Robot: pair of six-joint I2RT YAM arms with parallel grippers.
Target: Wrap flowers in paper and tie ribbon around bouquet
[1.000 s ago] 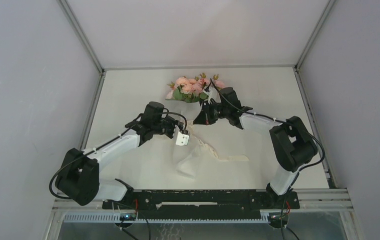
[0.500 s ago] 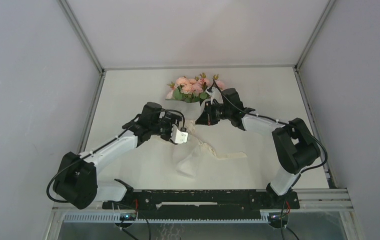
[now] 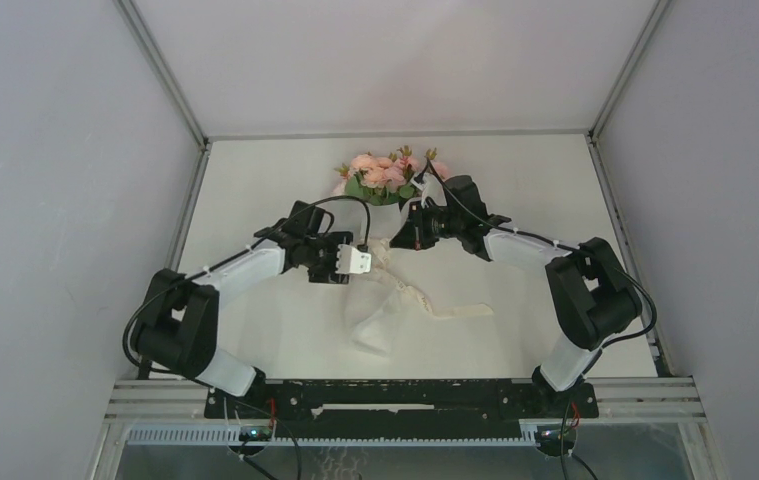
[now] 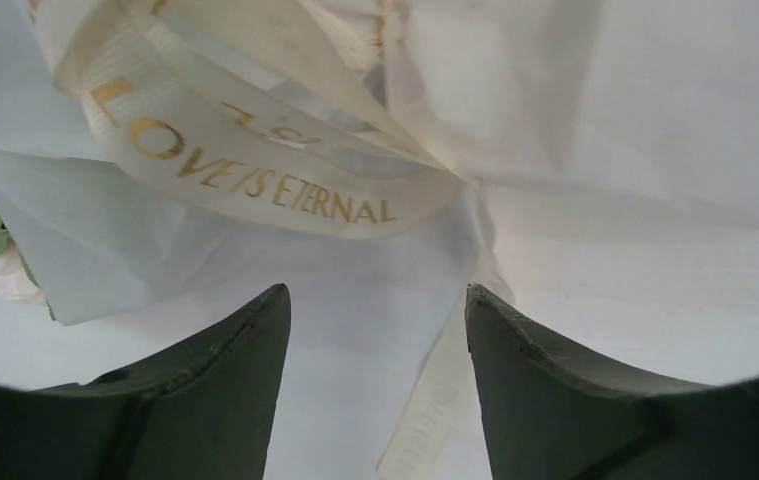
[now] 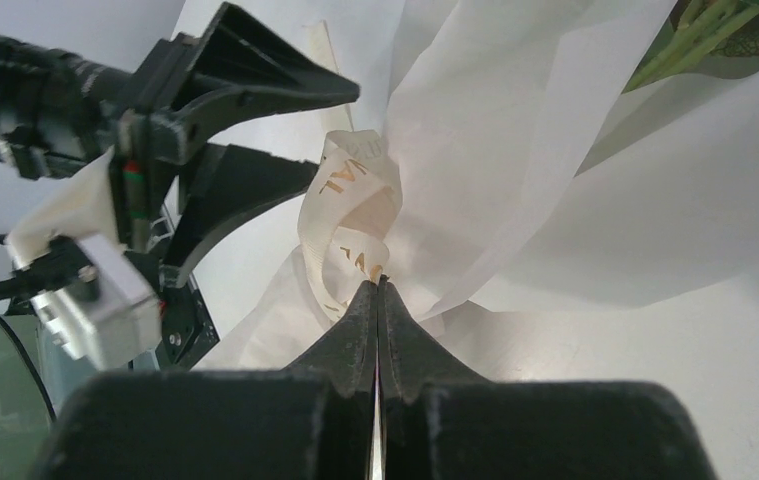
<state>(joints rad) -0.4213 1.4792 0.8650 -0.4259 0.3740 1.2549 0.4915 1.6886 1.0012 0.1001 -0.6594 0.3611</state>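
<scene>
Looking down from above, the bouquet of pale pink roses and green leaves (image 3: 385, 176) lies midway along the far edge of the white surface (image 3: 255, 180). Its cone of thin, translucent white paper (image 3: 375, 325) trails toward the near edge. A loose tail of the narrow cream ribbon (image 3: 460, 312) rests on the surface just right of the paper. Both arms meet at the pinched middle. Since a second ago the left arm (image 3: 245, 268) has lowered its fingers and carried them a little toward the near edge. The right arm (image 3: 515, 245) has barely shifted.

From the left wrist, the left fingers (image 4: 225, 390) now stand wide apart with nothing between them, only paper and a tail of the ribbon below. A second ago they were closed. The ribbon's loop, with gold lettering, curves just ahead of the tips without touching them. They have let go, probably of the ribbon.

From the right wrist, the right fingers (image 5: 355, 330) are pressed fully together. Their tips sit at the foot of the ribbon loop where the paper gathers, and they appear to nip the ribbon there. The open left fingers hover just beside the loop.

The wrapping looks done. The tie is still loose, so the release probably sets up a fresh grasp to pull it tight.
</scene>
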